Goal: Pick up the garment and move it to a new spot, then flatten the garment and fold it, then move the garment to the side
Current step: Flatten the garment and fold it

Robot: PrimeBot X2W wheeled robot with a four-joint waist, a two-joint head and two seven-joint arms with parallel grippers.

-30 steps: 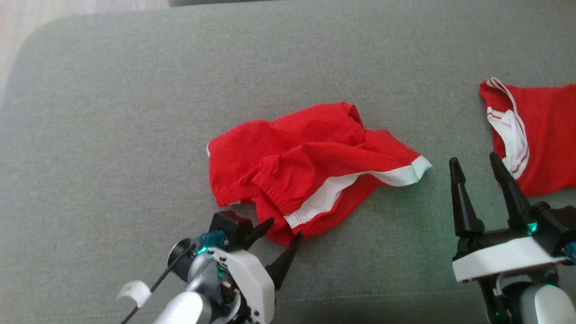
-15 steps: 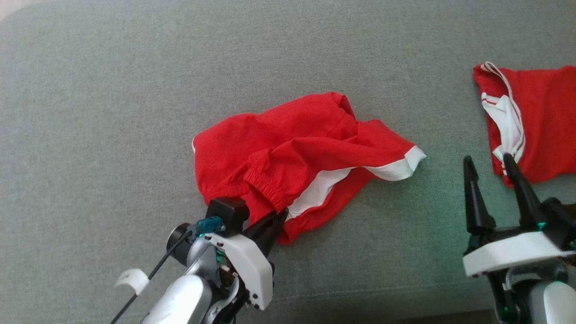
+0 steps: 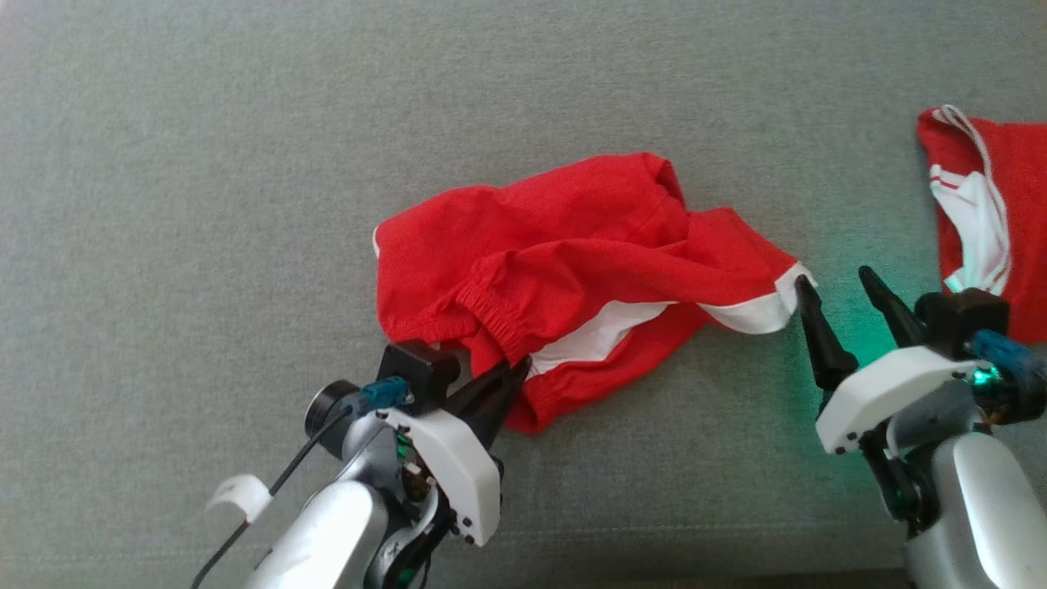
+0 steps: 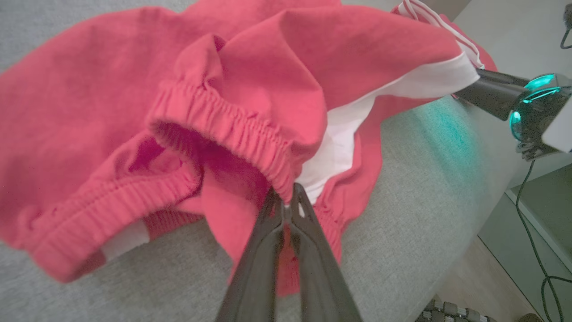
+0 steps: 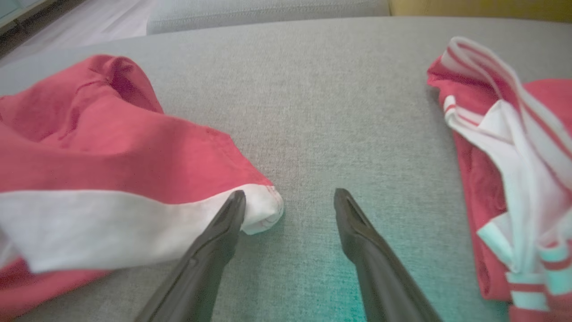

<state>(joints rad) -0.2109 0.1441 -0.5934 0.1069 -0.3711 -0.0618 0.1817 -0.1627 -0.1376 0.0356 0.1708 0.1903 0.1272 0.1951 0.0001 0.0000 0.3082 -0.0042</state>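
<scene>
A crumpled pair of red shorts [image 3: 572, 270] with a white side band lies on the grey cushion [image 3: 204, 164]. My left gripper [image 3: 511, 376] is shut on the elastic waistband at the shorts' near edge; the left wrist view shows the waistband [image 4: 232, 129] pinched at the fingertips of that gripper [image 4: 288, 199]. My right gripper [image 3: 834, 282] stands open at the shorts' white right corner. In the right wrist view its left finger [image 5: 223, 223] touches that white corner [image 5: 263, 208] of the shorts [image 5: 111, 147], its tip between the fingers of the gripper [image 5: 290, 197].
A second red garment [image 3: 990, 221] with white stripes lies at the far right of the cushion, also close on the right as the striped garment [image 5: 500, 147] in the right wrist view. The cushion's front edge runs just below both arms. Floor and a cable [image 4: 532, 232] lie beyond.
My left gripper closed on the waistband. The right gripper swung left to the shorts' white corner. The camera shifted as well.
</scene>
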